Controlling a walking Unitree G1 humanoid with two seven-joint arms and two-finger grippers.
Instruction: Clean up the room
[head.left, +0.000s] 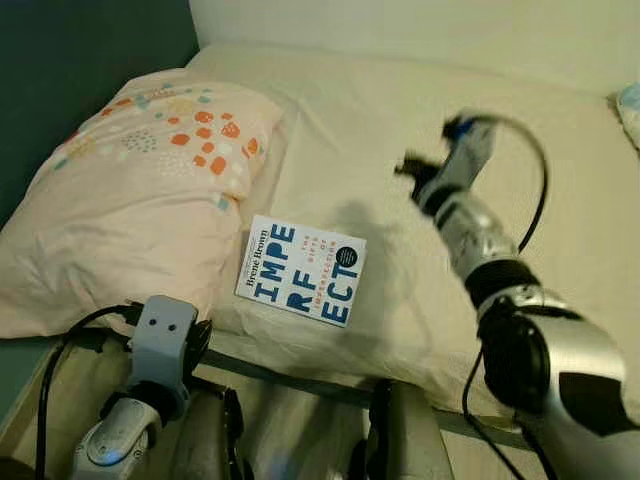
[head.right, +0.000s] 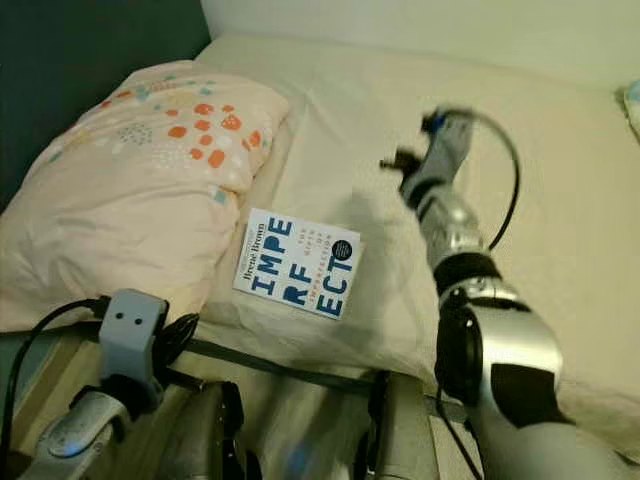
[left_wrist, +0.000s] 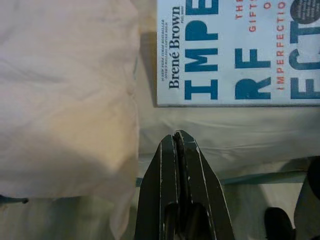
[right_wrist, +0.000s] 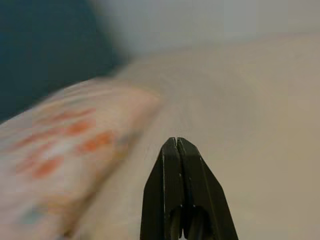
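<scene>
The book (head.left: 301, 270) lies untouched on the bed (head.left: 400, 130) near its near edge, just right of the pillow (head.left: 130, 190), so tidying looks barely begun; both the left gripper (left_wrist: 178, 145) and right gripper (right_wrist: 175, 150) have empty, closed jaws.

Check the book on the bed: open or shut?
Shut. The book lies flat on the bed, front cover up, beside the pillow.
</scene>
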